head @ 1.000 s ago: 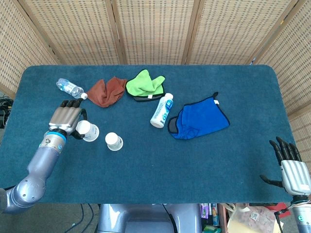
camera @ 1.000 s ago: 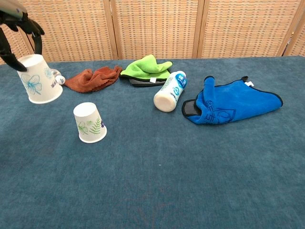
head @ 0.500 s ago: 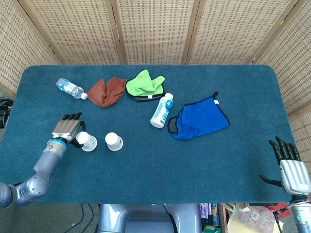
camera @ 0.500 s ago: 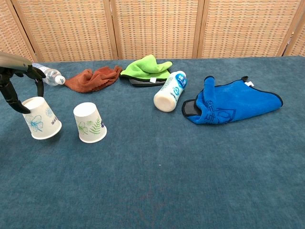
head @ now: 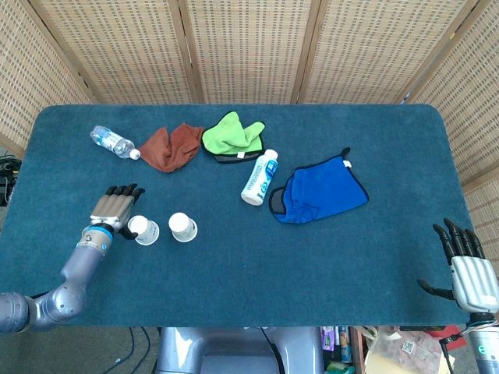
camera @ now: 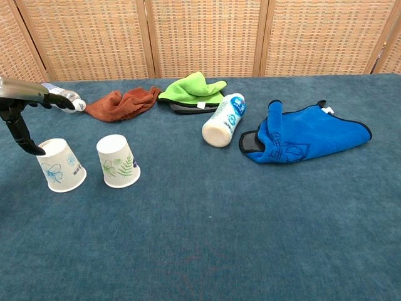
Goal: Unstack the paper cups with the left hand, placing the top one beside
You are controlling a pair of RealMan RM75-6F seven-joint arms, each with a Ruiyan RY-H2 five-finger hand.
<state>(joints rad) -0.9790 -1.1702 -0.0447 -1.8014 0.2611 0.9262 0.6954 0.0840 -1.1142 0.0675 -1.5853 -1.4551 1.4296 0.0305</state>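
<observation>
Two paper cups stand upside down side by side on the blue table. The blue-flower cup [head: 143, 230] [camera: 61, 165] is on the left and the green-leaf cup [head: 183, 227] [camera: 118, 162] a short gap to its right. My left hand [head: 115, 209] [camera: 22, 110] is just left of the blue-flower cup. Its fingers are stretched out above the cup, and only the thumb reaches down to the cup's upper left edge. My right hand [head: 468, 269] hangs open over the table's front right corner, holding nothing.
A clear water bottle [head: 114, 142] lies behind my left hand, beside a rust cloth [head: 171, 146] and a green cloth [head: 232, 135]. A white bottle [head: 260, 177] lies on its side mid-table next to a blue cloth [head: 323, 189].
My left hand carried the blue-flower cup down and toward the front, set it on the table left of the green-leaf cup, and spread its fingers off it. The right hand has barely moved.
</observation>
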